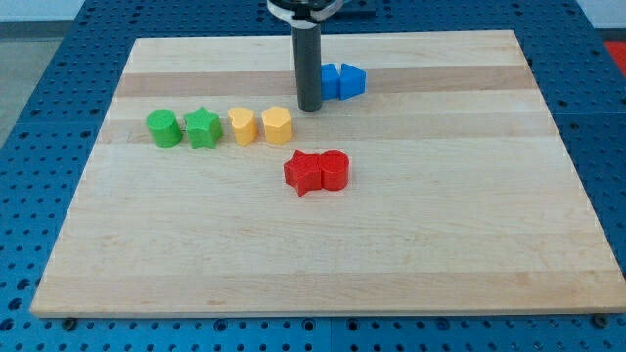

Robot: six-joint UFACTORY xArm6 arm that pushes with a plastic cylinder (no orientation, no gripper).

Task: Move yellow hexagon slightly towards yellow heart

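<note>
Camera view: my tip [310, 108], the end of a dark rod with no claw to open or close, rests on the wooden board [323, 254] above centre, just upper right of the yellow hexagon block [277, 125], which sits beside the yellow heart block [242, 126] on its left.

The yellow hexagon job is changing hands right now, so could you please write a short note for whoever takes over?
My tip is on the board, just to the upper right of the yellow hexagon; whether it touches is unclear. The blue blocks sit just behind it.
The yellow heart lies directly to the view's left of the hexagon, a narrow gap between them.
Done: tip brought close to the hexagon.
Left: get to the hexagon's right side and nudge it slightly left towards the heart.
</note>
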